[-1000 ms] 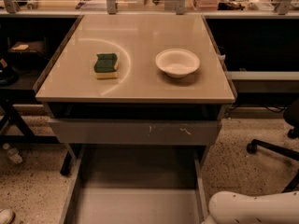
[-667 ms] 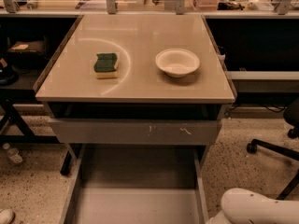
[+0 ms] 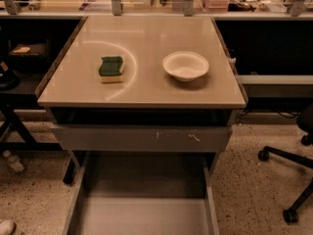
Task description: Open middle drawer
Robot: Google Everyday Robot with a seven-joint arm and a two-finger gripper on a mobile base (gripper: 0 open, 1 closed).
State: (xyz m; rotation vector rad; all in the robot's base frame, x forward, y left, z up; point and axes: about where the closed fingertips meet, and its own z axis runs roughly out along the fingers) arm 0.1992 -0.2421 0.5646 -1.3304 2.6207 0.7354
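The middle drawer [image 3: 146, 199] is a wide, shallow grey drawer, pulled far out toward me below the table. Its bare grey inside shows; its front is cut off by the bottom edge of the view. Above it is the taller grey drawer front with pale scratch marks [image 3: 142, 139], pushed in to a dark gap under the tabletop. My gripper is not in view, and no part of the arm shows.
On the beige tabletop [image 3: 146, 38] lie a green-and-yellow sponge [image 3: 111, 69] and a white bowl [image 3: 186, 65]. An office chair base [image 3: 293, 180] stands at the right. Dark shelving flanks the table, and a cluttered counter runs behind it.
The white arm part at the lower right has slid right and out of view. The drawers, sponge and bowl have not moved.
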